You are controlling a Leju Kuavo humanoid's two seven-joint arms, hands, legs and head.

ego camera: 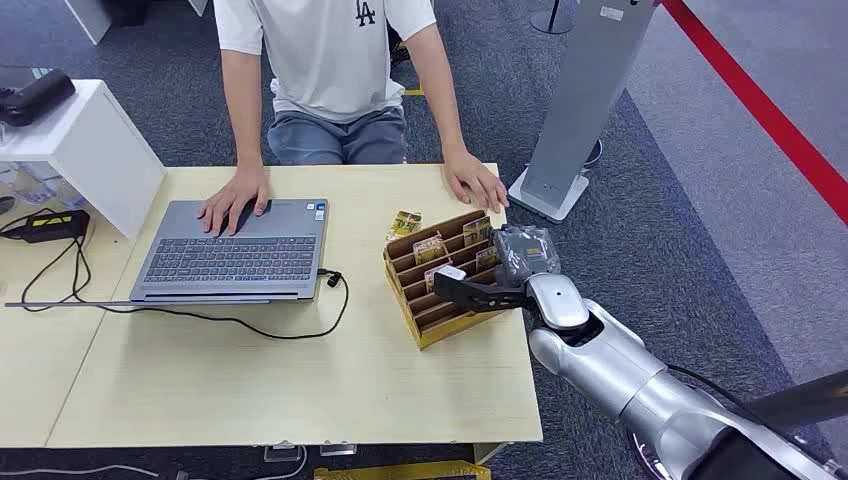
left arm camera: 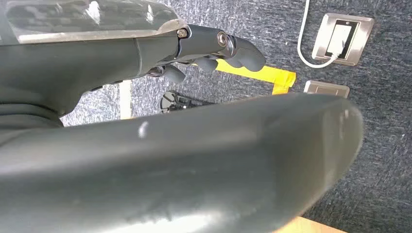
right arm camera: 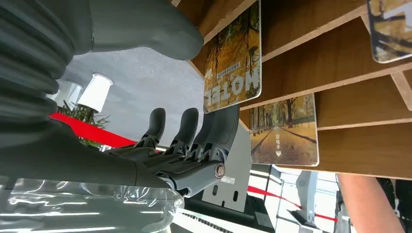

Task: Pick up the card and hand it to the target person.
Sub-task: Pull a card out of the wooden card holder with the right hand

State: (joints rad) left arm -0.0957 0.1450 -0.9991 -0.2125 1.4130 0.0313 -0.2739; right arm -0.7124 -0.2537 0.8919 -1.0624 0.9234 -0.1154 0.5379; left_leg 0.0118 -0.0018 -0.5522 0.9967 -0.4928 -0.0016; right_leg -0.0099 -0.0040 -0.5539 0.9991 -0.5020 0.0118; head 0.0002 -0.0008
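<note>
At the wooden card rack (ego camera: 440, 275), your right hand (ego camera: 480, 285) reaches open-fingered; pinch the hotel card (right arm camera: 232, 60) squarely before lifting

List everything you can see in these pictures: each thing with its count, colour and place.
Table: one, pale wood, centre.
Laptop: one, grey, on the table's left part.
Cable: one, black, trailing from the laptop.
Rack: one, brown, on the table's right part.
Cards: several, yellow-brown, in the rack's slots; one lies loose behind it.
Stand: one, grey, on the carpet right of the table.
Barrier belt: one red strip.
Person: one, white shirt, behind the table, hands on it.
Right hand: grey, at the rack.
Left hand: dark, above the carpet.
</note>
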